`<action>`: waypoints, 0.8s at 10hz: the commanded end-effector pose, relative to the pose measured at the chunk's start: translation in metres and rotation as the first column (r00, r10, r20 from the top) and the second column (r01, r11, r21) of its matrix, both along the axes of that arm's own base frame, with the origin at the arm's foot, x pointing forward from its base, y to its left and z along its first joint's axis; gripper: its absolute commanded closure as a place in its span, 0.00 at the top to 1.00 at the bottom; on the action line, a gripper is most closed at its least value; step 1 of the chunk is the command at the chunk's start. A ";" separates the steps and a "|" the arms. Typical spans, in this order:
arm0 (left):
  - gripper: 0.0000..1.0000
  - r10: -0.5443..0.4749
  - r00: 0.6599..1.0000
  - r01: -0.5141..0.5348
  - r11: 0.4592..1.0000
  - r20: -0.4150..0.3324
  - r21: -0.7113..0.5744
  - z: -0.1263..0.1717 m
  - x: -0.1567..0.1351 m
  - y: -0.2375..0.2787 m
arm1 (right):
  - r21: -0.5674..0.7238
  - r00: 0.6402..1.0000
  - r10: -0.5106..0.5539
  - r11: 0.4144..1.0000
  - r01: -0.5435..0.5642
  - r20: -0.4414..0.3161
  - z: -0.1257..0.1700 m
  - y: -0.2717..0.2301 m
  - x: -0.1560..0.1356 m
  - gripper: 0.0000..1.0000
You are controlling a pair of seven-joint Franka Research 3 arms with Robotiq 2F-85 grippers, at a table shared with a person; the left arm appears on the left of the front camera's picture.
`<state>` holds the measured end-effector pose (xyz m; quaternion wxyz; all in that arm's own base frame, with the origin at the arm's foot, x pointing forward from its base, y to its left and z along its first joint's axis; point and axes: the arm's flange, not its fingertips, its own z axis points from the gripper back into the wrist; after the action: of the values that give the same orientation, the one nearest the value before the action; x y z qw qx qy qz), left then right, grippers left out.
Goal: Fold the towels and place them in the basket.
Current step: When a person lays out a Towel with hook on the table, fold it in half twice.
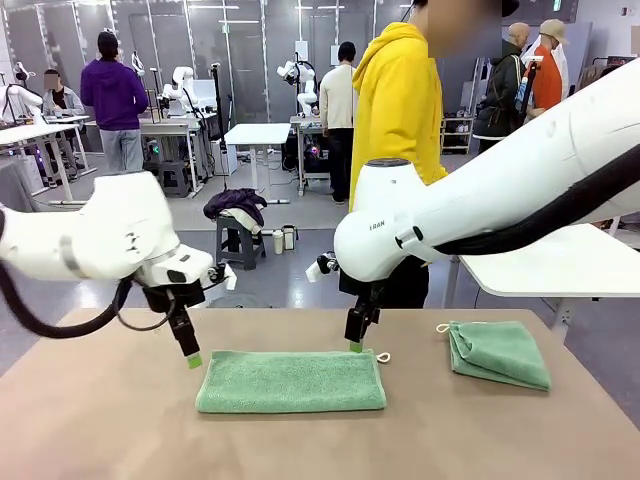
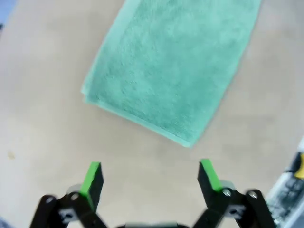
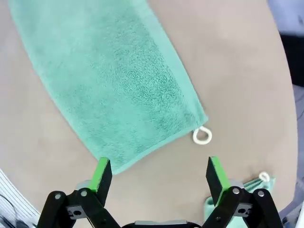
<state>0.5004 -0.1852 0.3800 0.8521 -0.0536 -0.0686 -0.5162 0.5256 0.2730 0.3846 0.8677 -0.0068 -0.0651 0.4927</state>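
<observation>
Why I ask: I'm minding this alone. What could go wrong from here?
The left claw and right claw hover open at the far corners of the middle towel; pinching only the top layer could undo its fold. The cord loop beside the right claw could snag on it. The second towel lies near the right edge of the table; a sweeping arm could push it off.

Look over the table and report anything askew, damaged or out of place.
Nothing is spilled or damaged. The middle towel lies flat and squarely folded, its cord loop poking out at the far right corner. The right-hand towel is the odd one: it sits skewed to the table edge, its fold looser and uneven.
</observation>
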 end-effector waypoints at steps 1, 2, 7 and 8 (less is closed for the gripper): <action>1.00 0.112 0.992 -0.110 0.993 0.064 -0.048 0.013 -0.048 0.011 | 0.047 0.972 -0.236 0.971 0.235 0.017 -0.007 0.007 -0.021 1.00; 1.00 0.161 0.981 -0.154 0.986 0.109 -0.067 0.021 -0.073 0.016 | 0.064 0.932 -0.363 0.930 0.362 0.000 -0.010 0.007 -0.023 1.00; 1.00 0.197 0.959 -0.189 0.980 0.202 -0.060 0.046 -0.126 0.040 | 0.127 0.731 -0.676 0.720 0.682 -0.093 -0.023 -0.011 0.002 1.00; 1.00 0.191 0.959 -0.188 0.982 0.211 -0.031 0.046 -0.134 0.048 | 0.131 0.714 -0.691 0.702 0.700 -0.112 -0.025 -0.014 0.002 1.00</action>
<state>0.3810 -0.1442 0.4323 0.8848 -0.0092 -0.1670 -0.4349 0.5267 0.2532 0.3610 0.9847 0.0395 -0.0595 0.1587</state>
